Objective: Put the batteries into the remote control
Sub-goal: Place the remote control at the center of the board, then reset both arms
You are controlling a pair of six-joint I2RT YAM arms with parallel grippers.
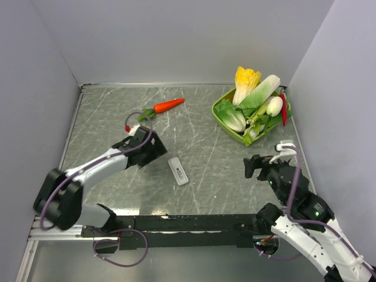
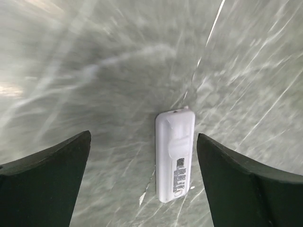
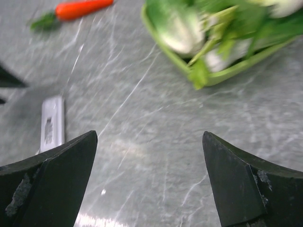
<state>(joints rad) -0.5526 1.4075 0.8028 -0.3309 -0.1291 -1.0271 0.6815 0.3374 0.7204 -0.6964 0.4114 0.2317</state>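
The remote control lies flat on the marble table near the middle, a small white-grey bar with its labelled side up. My left gripper hangs just left of it and is open. In the left wrist view the remote control rests on the table between the spread fingers of the left gripper, closer to the right finger, touching neither. My right gripper stands open at the right, nothing in it. From the right gripper the remote control shows far left. The batteries are out of view.
An orange carrot lies at the back of the table. A green tray heaped with vegetables stands at the back right, next to the right wall. Grey walls close in the table on the left, back and right.
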